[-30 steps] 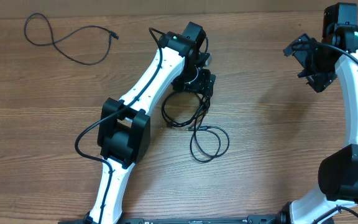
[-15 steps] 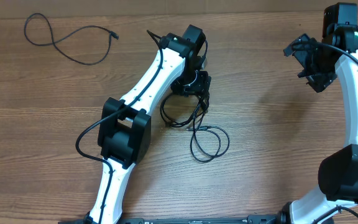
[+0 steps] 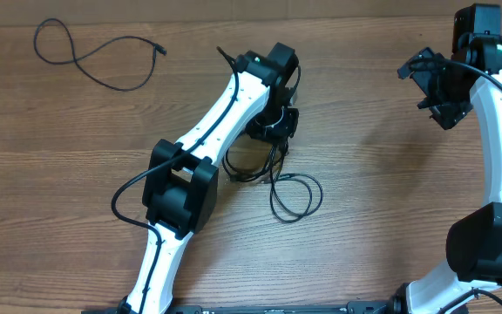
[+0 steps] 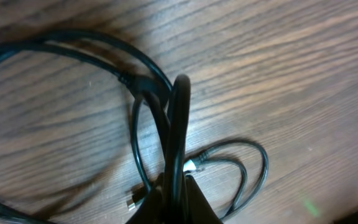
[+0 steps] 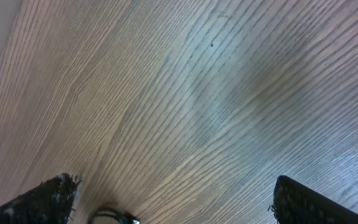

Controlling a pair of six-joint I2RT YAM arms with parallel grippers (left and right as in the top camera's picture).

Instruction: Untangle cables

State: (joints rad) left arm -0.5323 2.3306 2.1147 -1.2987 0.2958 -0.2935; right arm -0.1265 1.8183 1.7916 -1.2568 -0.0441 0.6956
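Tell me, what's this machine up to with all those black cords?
A two-armed robot is sorting out tangled black cables on a wooden table. The left arm has its jaws shut on a strand of the tangled bundle near the middle of the table; the strand rises up to them while the other loops lie on the wood. The right arm hangs off to the side, jaws open and empty. One separate cable lies alone at the far left.

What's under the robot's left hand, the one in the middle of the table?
The tangled cables, black loops lying on the wooden table. The left gripper pinches one strand. From overhead, the gripper covers the top of the tangle.
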